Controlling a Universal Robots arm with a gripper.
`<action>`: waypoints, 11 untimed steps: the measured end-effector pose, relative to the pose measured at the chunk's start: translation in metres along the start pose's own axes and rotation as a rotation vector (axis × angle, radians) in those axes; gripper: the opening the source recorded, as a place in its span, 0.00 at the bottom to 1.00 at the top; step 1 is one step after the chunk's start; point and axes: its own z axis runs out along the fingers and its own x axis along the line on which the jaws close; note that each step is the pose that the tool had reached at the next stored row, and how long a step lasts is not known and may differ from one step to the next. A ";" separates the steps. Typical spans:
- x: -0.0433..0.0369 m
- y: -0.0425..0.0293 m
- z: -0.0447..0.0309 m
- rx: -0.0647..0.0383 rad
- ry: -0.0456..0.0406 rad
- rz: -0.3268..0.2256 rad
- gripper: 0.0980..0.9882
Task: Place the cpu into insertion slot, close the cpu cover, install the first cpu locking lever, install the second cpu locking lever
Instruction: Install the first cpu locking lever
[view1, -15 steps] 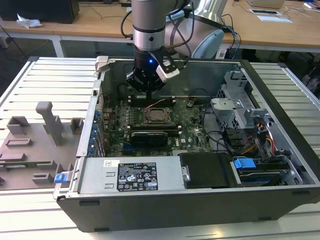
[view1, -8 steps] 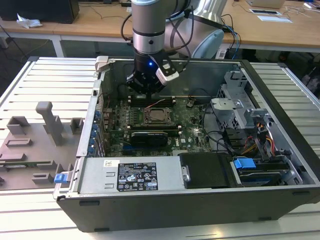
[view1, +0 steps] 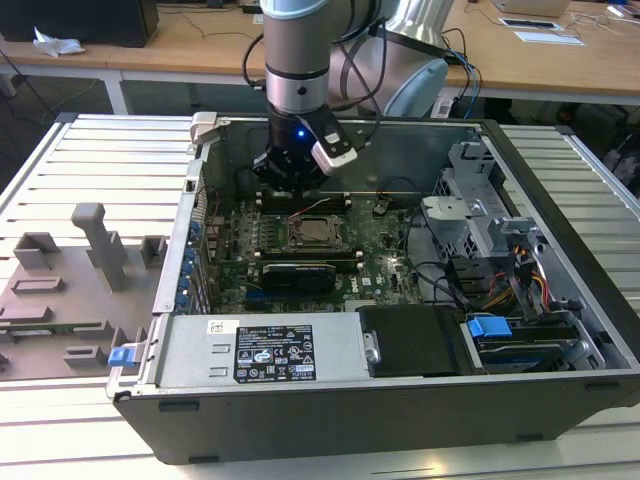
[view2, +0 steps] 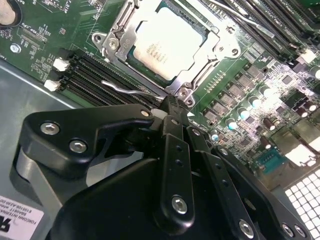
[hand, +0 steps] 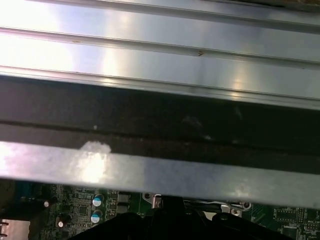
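The work surface is a table (view1: 60, 160) of ribbed, pale aluminium slats, and beyond it stand wooden desks (view1: 180, 45) carrying papers and cables. On the slats, toward the exterior view's left, a grey moulded fixture plate (view1: 70, 290) with upright blocks lies beside an open dark-grey computer case (view1: 400, 400). The case holds a silvery power supply box (view1: 260, 350) with a printed label, blue plastic latches, a drive cage and bundled coloured wiring. The green motherboard (view1: 380, 255) lies flat on the case floor. The arm (view1: 298, 60), a grey cylinder with a glossy black wrist section, descends into the case at the far wall. The gripper (view2: 172, 112) is built of matte black linkage bars joined by bright screw heads; its fingers are drawn together, with the tips just beside the corner of the insertion slot (view2: 112, 37). What, if anything, is pinched between the tips cannot be determined. The cpu (view2: 165, 42), a flat square with a smooth silvery top, sits in the insertion slot. The cpu cover (view2: 207, 42), a thin metal frame with a square window, lies closed over it. A thin bent wire locking lever (view2: 127, 90) runs along the black memory slots (view2: 95, 75) and ends near the fingertips.
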 end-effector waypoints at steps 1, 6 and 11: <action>0.0000 0.0000 0.0008 0.000 0.0000 0.000 0.01; 0.0002 -0.0001 0.0054 0.000 0.0001 0.000 0.01; 0.0003 -0.0001 0.0116 0.000 0.0000 0.000 0.01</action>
